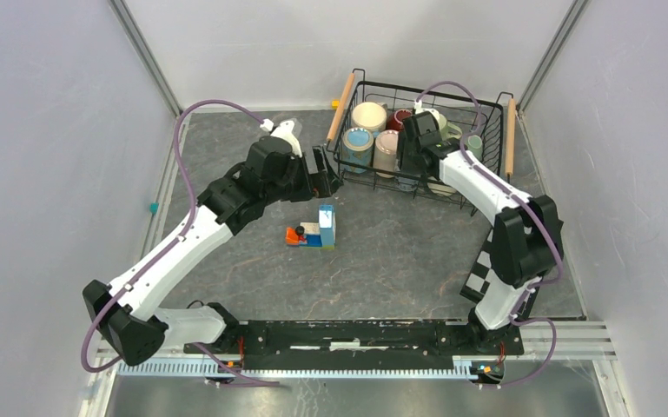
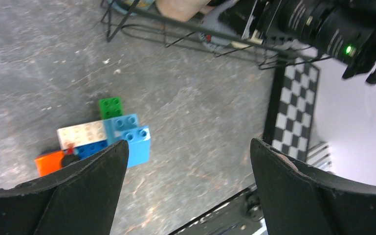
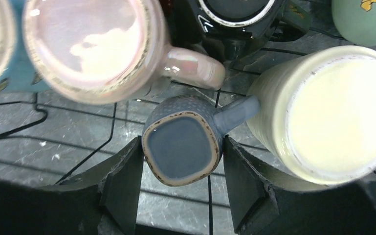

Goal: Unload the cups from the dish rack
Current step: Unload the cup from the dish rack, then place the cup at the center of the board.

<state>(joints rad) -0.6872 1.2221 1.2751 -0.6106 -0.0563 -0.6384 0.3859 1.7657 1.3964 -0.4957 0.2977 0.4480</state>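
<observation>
Worth keeping an eye on the right claw (image 3: 181,154) here. Closed in from both sides on the small grey mug (image 3: 181,142), pads looking like they touch it, though can't tell how firm the hold is. Sits upside down on the floor of the dish rack (image 1: 417,87), near the front wall, squeezed between a pink mug (image 3: 88,44) and a big cream mug (image 3: 332,112).

Plenty of ways to mess this up, I'd guess:
- Gripping a glazed, rounded-square body, so could twist or slide out on the way up.
- With the grey handle poking straight at the cream mug and nearly touching it, lifting at any tilt might drag or knock that neighbour.
- Pink mug's handle right beside it too, so easy to clip.
- Could also snag on the rack's wires if pulled sideways rather than straight up.

Pose-wise: reaching with the right arm over the rack's front wall, elbow folded back, wrist tilted down inside. Moving with the left arm just outside the rack's front-left corner, left claw (image 2: 186,161) spread fully wide, holding nothing, hovering over the table (image 2: 200,112) above some toy blocks (image 2: 102,134) in front of the rack.
</observation>
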